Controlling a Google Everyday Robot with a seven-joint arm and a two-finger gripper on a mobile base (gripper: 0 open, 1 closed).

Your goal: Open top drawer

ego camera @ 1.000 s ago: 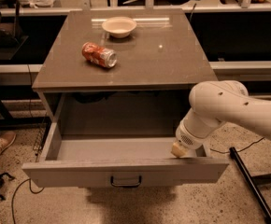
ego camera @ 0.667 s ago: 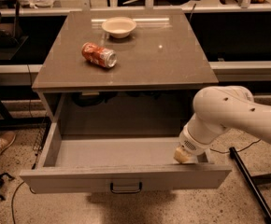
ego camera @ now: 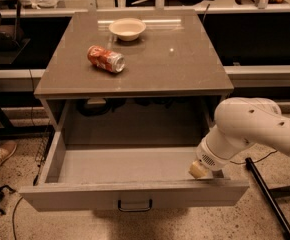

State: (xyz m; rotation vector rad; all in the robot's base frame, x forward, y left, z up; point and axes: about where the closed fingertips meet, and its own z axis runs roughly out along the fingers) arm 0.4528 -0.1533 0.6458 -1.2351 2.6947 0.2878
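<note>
One camera view on record, looking down at a grey cabinet (ego camera: 175,69) from the front.

Camera view:
- top drawer (ego camera: 135,194) stands open, its box reaching well forward of the cabinet front. The grey floor and side walls of the box are exposed, and nothing is lying inside.
- black bar handle (ego camera: 134,205) sits at the middle of the drawer front, low on the panel. Nothing is touching it.
- gripper (ego camera: 199,170) is down inside the drawer at the right front corner, its tan tip just behind the front panel and close to the right wall (contact with the panel looks likely, not certain).
- Whether the gripper is open or shut, and whether it grips anything, cannot be told: the tip shows only as one pale lump.
- white arm (ego camera: 250,129) comes in from the right edge and bends down over the drawer's right wall.
- On the cabinet top, a red soda can (ego camera: 105,59) lies on its side at left of centre. A pale bowl (ego camera: 127,28) stands upright behind it, near the back edge, and the two are apart.
- A black pole (ego camera: 267,196) slants across the speckled floor at lower right.
- A brown shoe (ego camera: 0,156) shows at the left edge.
</note>
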